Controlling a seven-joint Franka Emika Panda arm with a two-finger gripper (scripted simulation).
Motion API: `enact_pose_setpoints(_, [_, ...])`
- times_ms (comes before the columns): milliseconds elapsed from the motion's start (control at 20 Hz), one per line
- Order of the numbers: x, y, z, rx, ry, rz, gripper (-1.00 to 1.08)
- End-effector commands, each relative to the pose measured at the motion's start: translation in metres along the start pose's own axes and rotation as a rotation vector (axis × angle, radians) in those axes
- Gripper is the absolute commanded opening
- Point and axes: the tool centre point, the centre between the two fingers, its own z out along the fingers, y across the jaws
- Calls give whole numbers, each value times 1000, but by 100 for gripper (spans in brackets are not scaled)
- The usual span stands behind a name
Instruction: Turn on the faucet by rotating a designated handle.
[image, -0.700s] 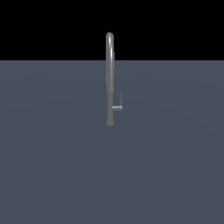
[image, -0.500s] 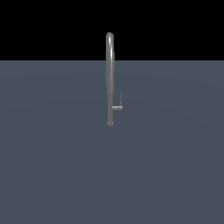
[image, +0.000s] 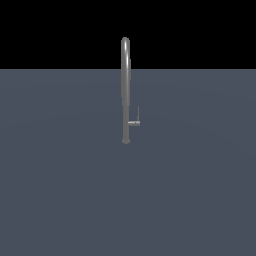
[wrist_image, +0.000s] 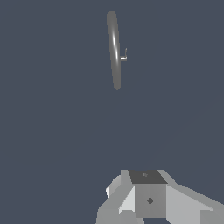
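While no writing or label shows on anything, and no container is in view, the faucet (image: 125, 90) stands upright on the flat grey floor (image: 60, 190), its arched top hooked over. Its handle (image: 135, 120) is a short stub off the tube ending in a thin rod pointing up, on the exterior view's right. From the wrist view, the faucet (wrist_image: 114, 50) lies well apart from the claw (wrist_image: 148, 197), untouched. Only the claw's grey body shows; whether its fingers are apart or together I cannot tell.
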Motion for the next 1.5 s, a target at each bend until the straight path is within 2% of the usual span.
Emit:
enact_pose_setpoints(0, [9, -1, 2, 18, -21, 20, -100])
enact_pose_setpoints(500, [61, -3, 17, 127, -147, 142, -100])
enact_pose_setpoints(1450, [168, 7, 72, 376, -428, 413, -100])
